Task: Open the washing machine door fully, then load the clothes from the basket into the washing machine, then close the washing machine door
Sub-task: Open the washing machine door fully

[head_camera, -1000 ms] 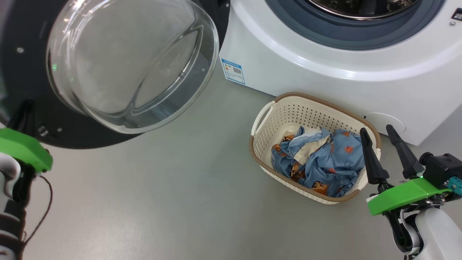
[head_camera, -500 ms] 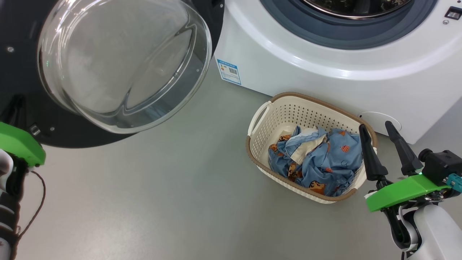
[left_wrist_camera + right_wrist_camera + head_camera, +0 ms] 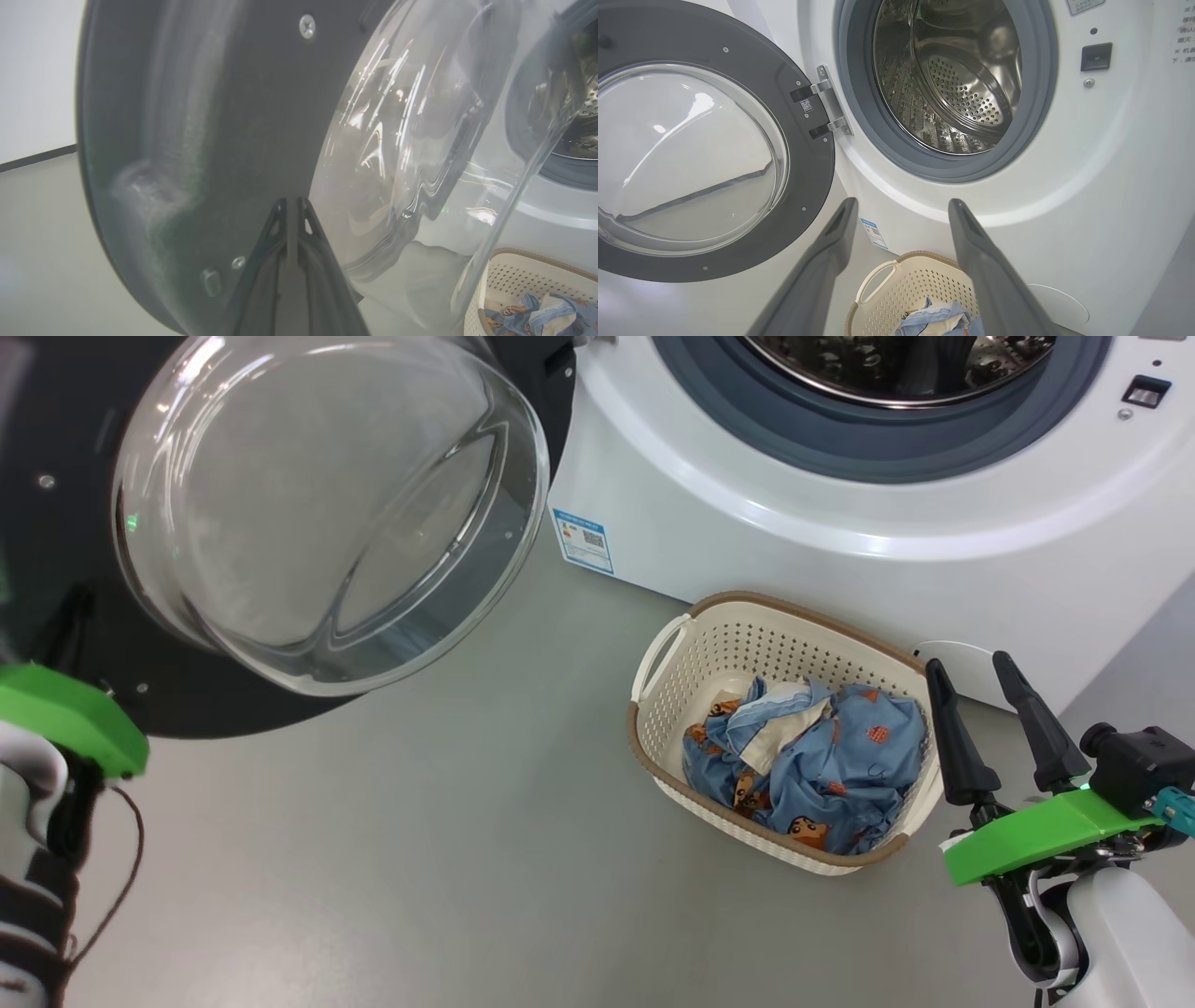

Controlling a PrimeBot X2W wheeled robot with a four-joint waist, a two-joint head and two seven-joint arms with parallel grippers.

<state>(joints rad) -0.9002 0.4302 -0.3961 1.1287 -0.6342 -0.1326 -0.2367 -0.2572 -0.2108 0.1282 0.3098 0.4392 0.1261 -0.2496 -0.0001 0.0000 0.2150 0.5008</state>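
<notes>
The washing machine door (image 3: 327,513) stands swung wide open on the robot's left of the washing machine (image 3: 840,551). Its inner face and bulging glass bowl are turned out toward the robot. The basket (image 3: 747,649) sits on the grey floor (image 3: 420,859) just in front of the machine. In the head view its long axis runs from upper left to lower right, with one white handle (image 3: 658,658) at the upper-left end. The clothes (image 3: 822,765) lie crumpled inside, heaped toward the lower-right end.

Against a second ago, the head camera has shifted. Machine and basket sit further left in the picture, and more of the drum shows at the top. The heap of clothes looks unchanged.

The right pincer (image 3: 966,661) hovers spread beside the basket's right end, holding nothing. The left pincer (image 3: 292,201) is pressed together, its tips at the door's black ring just beside the glass. Whether they touch cannot be told.

The right wrist view gives part of the steel drum (image 3: 952,88) and the door hinge (image 3: 826,107) whole. The left wrist view looks past the glass at the basket's corner.
</notes>
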